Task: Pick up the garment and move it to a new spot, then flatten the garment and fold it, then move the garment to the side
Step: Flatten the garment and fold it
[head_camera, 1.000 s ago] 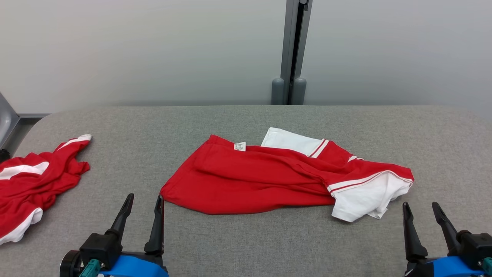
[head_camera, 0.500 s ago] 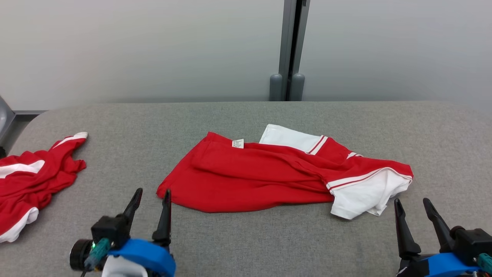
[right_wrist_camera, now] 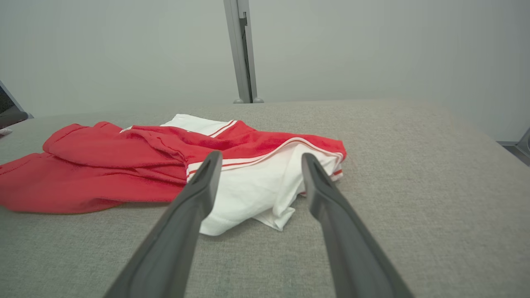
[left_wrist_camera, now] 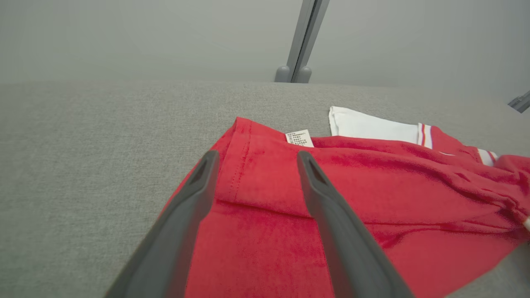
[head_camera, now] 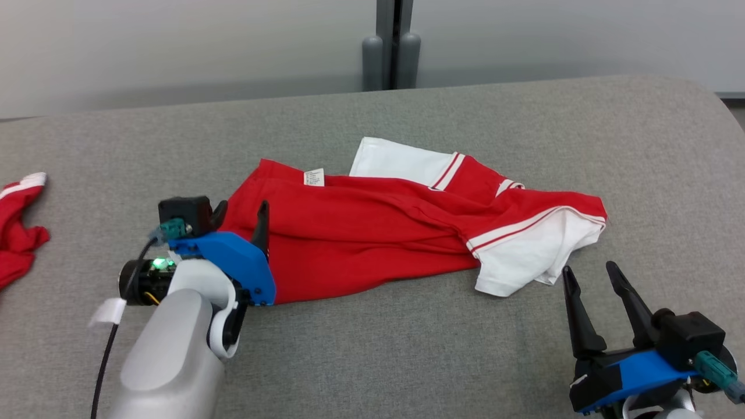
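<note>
1. Garment (head_camera: 372, 233): red shirt with white sleeves, lying crumpled on the grey padded table (head_camera: 372, 361), stretched across the span between the two grippers.
2. Left gripper (head_camera: 243, 206): jaws spread wide, nothing pinched. Its fingertips sit over the garment's red hem end. In the left wrist view, red cloth runs under and between both fingers.
3. Contact: cannot tell whether the left tips touch the cloth or hang just above it.
4. White care label (left_wrist_camera: 299, 138) lies just beyond the left gripper's right-hand fingertip, on the hem fold.
5. Right gripper (head_camera: 589, 269): jaws spread wide, empty. It sits off the garment, over bare table.
6. White sleeve (head_camera: 524, 262) lies just ahead of the right gripper's fingertips and slightly to their left, not touching, with a strip of grey table between.
7. In the right wrist view the sleeve shows between the two fingers, and the red body runs off to that gripper's left.
8. Second red-and-white garment (head_camera: 17, 233) lies well off to the left of the left gripper, apart from the first.
</note>
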Tool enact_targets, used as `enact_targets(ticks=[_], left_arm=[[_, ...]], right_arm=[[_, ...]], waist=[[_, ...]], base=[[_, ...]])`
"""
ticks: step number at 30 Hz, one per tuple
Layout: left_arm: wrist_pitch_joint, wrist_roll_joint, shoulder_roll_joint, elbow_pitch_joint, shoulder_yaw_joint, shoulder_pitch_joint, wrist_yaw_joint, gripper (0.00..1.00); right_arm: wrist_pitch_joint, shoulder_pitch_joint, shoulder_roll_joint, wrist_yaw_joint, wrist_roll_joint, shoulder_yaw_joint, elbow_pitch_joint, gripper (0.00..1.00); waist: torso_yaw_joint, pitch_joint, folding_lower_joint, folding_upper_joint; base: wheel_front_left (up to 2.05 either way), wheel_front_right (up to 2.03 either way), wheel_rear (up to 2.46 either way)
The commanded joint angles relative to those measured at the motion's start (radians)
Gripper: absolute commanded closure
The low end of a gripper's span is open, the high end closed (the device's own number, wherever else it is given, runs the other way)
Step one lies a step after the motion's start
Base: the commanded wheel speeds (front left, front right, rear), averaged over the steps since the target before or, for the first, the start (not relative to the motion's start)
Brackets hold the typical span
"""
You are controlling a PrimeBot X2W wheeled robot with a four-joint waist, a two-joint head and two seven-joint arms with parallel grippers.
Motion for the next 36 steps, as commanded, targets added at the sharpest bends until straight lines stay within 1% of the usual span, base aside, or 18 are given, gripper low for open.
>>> enact_targets(ticks=[1, 3, 8, 10, 18, 19, 20, 21, 24, 29, 33, 36], left_arm=[[0.022, -0.009, -0.003, 0.033, 0.009, -0.039, 0.01, 0.0], [0.054, -0.026, -0.007, 0.08, 0.022, -0.097, 0.013, 0.0], [0.125, -0.038, 0.01, 0.171, 0.036, -0.19, 0.041, 0.0], [0.142, -0.041, 0.016, 0.193, 0.037, -0.218, 0.046, 0.0], [0.207, -0.063, 0.022, 0.271, 0.039, -0.264, 0.036, 0.0], [0.212, -0.068, 0.02, 0.277, 0.037, -0.266, 0.028, 0.22], [0.211, -0.069, 0.02, 0.282, 0.037, -0.268, 0.027, 0.64], [0.214, -0.071, 0.019, 0.289, 0.034, -0.269, 0.016, 1.0], [0.176, -0.072, 0.017, 0.287, 0.031, -0.273, 0.003, 1.0], [0.052, -0.063, -0.004, 0.253, 0.02, -0.241, -0.016, 1.0], [-0.064, -0.075, -0.019, 0.168, 0.013, -0.17, -0.043, 1.0], [-0.118, -0.062, -0.018, 0.076, -0.014, -0.08, -0.057, 1.0]], right_arm=[[-0.008, -0.017, -0.001, 0.0, 0.003, 0.006, -0.001, 0.0], [-0.012, -0.031, -0.001, 0.0, 0.005, 0.013, -0.001, 0.0], [-0.022, -0.052, -0.001, 0.0, 0.008, 0.03, 0.011, 0.0], [-0.027, -0.06, -0.001, 0.0, 0.01, 0.032, 0.016, 0.0], [-0.042, -0.073, -0.001, 0.0, 0.011, 0.038, 0.027, 0.0], [-0.043, -0.073, -0.001, 0.0, 0.011, 0.038, 0.027, 0.0], [-0.042, -0.073, -0.001, 0.0, 0.011, 0.037, 0.026, 0.0], [-0.042, -0.074, -0.001, 0.0, 0.01, 0.035, 0.025, 0.0], [-0.042, -0.071, -0.001, 0.0, 0.006, 0.027, 0.021, 0.0], [-0.035, -0.061, -0.001, 0.0, 0.004, 0.022, 0.016, 0.0], [-0.029, -0.046, -0.001, 0.0, 0.006, 0.016, 0.012, 0.0], [-0.026, -0.034, -0.001, 0.0, 0.012, 0.009, 0.015, 0.0]], waist=[[-0.009, 0.02, -0.0002, -0.0001], [-0.022, 0.048, -0.0002, -0.0001], [-0.054, 0.095, -0.0002, -0.0001], [-0.065, 0.106, -0.0002, -0.0001], [-0.092, 0.127, -0.0002, -0.0001], [-0.094, 0.128, -0.0002, -0.0001], [-0.095, 0.129, -0.0002, -0.0001], [-0.096, 0.13, -0.0002, -0.0001], [-0.09, 0.13, -0.0002, -0.0001], [-0.062, 0.113, -0.0002, -0.0001], [-0.029, 0.089, -0.0002, -0.0001], [0.0, 0.064, -0.0002, -0.0001]], base=[[0.0, 0.0, 0.0], [0.0, 0.0, 0.0], [0.0, 0.0, 0.0], [0.0, 0.0, 0.0], [0.0, 0.0, 0.0], [0.0, 0.0, 0.0], [0.0, 0.0, 0.0], [0.0, 0.0, 0.0], [0.0, 0.0, 0.0], [0.0, 0.0, 0.0], [0.0, 0.0, 0.0], [0.0, 0.0, 0.0]])
